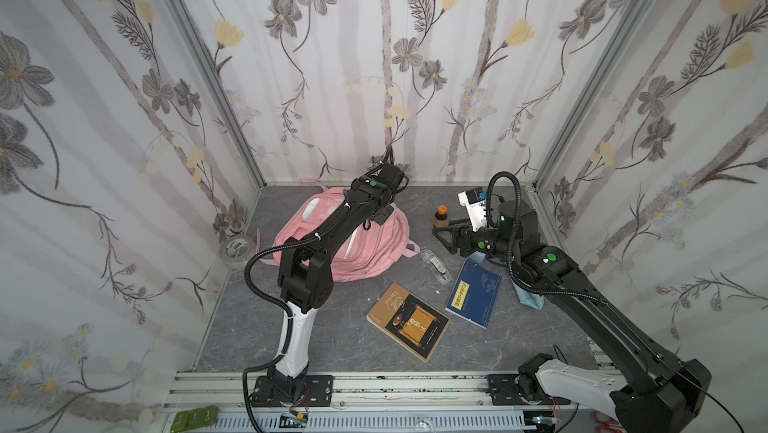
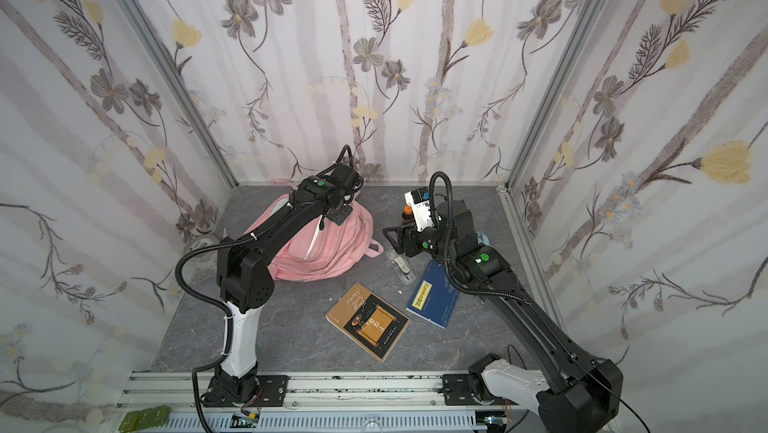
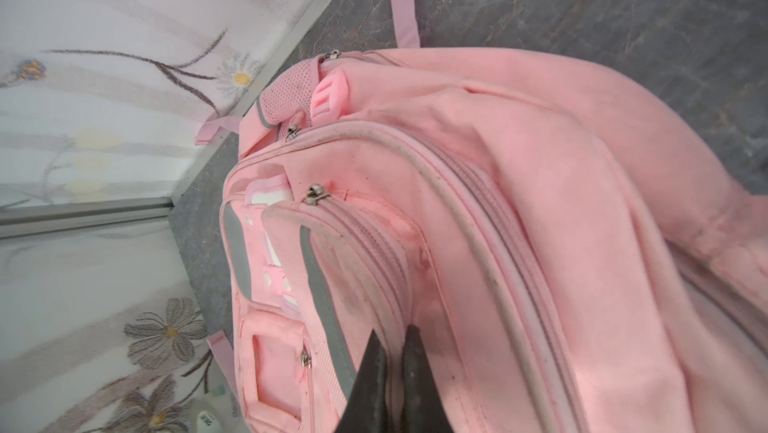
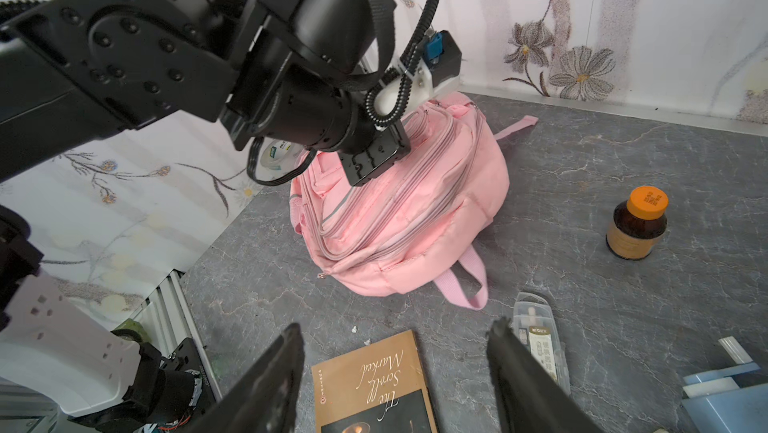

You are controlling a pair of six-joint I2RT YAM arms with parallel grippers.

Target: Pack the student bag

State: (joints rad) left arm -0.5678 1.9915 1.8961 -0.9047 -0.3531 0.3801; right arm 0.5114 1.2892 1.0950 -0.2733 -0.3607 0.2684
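On the grey marbled tabletop (image 1: 332,347), I see my left gripper (image 3: 392,333) clenched tight against the front of the student bag (image 3: 540,202), which lies back left near the wall, while my right gripper (image 4: 397,327) hangs spread and empty to its right.

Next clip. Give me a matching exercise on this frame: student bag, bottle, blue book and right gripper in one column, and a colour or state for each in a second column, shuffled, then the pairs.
1. student bag
2. bottle
3. blue book
4. right gripper

A. jaws open, holding nothing
B. lying flat, yellow label on its cover
C. pink, with loose straps
D. standing upright, orange cap

Pairs: 1-C; 2-D; 3-B; 4-A
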